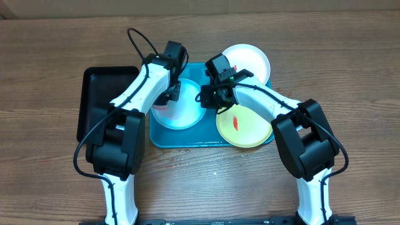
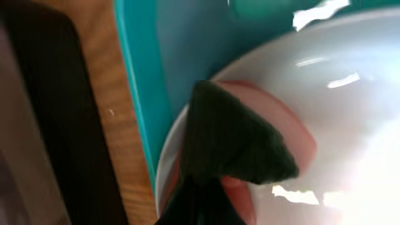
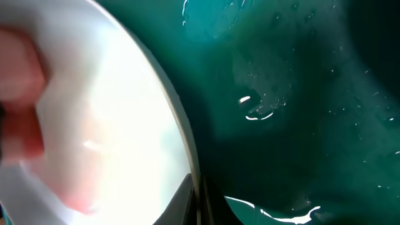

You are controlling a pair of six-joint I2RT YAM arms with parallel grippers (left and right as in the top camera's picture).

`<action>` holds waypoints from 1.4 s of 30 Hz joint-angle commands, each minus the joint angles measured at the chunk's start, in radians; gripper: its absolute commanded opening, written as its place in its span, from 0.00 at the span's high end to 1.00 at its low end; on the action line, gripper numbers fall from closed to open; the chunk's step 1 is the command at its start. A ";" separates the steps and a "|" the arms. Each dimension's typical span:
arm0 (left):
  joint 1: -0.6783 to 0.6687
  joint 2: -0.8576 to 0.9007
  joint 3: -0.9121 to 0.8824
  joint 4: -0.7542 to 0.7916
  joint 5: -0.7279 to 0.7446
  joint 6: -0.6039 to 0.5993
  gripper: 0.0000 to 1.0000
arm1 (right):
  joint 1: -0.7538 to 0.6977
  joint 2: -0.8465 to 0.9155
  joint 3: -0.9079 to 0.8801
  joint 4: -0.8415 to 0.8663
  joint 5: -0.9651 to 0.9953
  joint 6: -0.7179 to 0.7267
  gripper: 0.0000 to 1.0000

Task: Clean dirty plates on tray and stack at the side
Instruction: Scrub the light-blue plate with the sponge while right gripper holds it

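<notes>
The turquoise tray holds a light-blue-rimmed plate at its left, a white plate at its far right corner and a yellow-green plate with a red smear at its near right. My left gripper is shut on a red sponge with a dark green scouring side, which is pressed on the blue plate near its left rim. My right gripper is shut on that plate's right rim. The plate's pale inside shows pink at the left.
A smaller black tray lies left of the turquoise tray, with a strip of wooden table between them. The wet tray floor fills the right part of the right wrist view. The left arm reaches over the tray's left part, the right arm over its middle and right.
</notes>
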 commanded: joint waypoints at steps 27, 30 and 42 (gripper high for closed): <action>0.008 0.014 -0.001 -0.191 0.616 0.284 0.96 | -0.008 0.005 0.014 -0.002 0.008 -0.002 0.96; 0.008 0.014 -0.001 -0.183 0.488 0.270 0.96 | -0.008 0.005 0.014 -0.002 0.008 -0.002 0.96; 0.007 0.014 -0.001 -0.036 -0.067 0.032 0.96 | -0.008 0.005 0.014 -0.002 0.008 -0.002 0.96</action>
